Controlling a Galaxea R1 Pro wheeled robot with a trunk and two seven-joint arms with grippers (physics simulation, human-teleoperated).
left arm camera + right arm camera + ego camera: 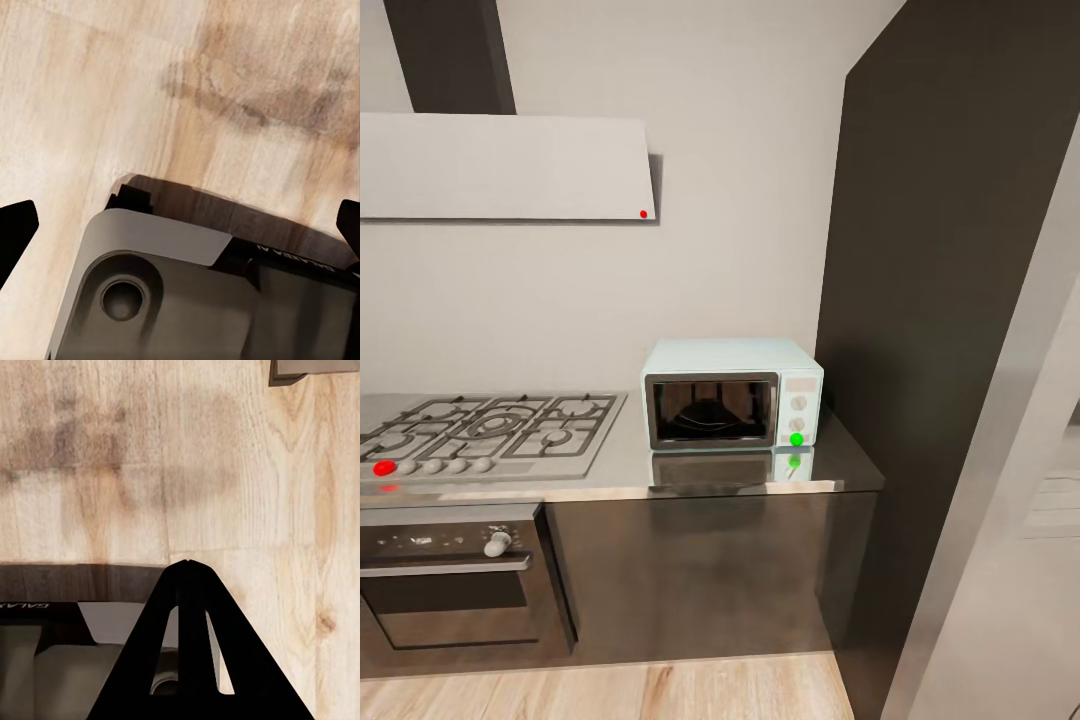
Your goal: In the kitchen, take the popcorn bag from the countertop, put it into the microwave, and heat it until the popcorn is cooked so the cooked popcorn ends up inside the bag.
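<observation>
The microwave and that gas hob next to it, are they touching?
Apart. The head view shows a bare strip of grey countertop between the microwave and the gas hob.

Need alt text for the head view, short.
A pale blue microwave with its dark door shut and a green dot lit sits on a glossy grey countertop, right of a gas hob. A built-in oven sits below the hob, a grey hood hangs above, and a dark tall cabinet stands at right.

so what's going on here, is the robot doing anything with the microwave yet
Not yet. The head view faces the microwave, door shut with a green dot lit, on the countertop beside the gas hob. Both arms point down at the wood floor. The left end effector is open and empty; the right end effector is shut.
</observation>
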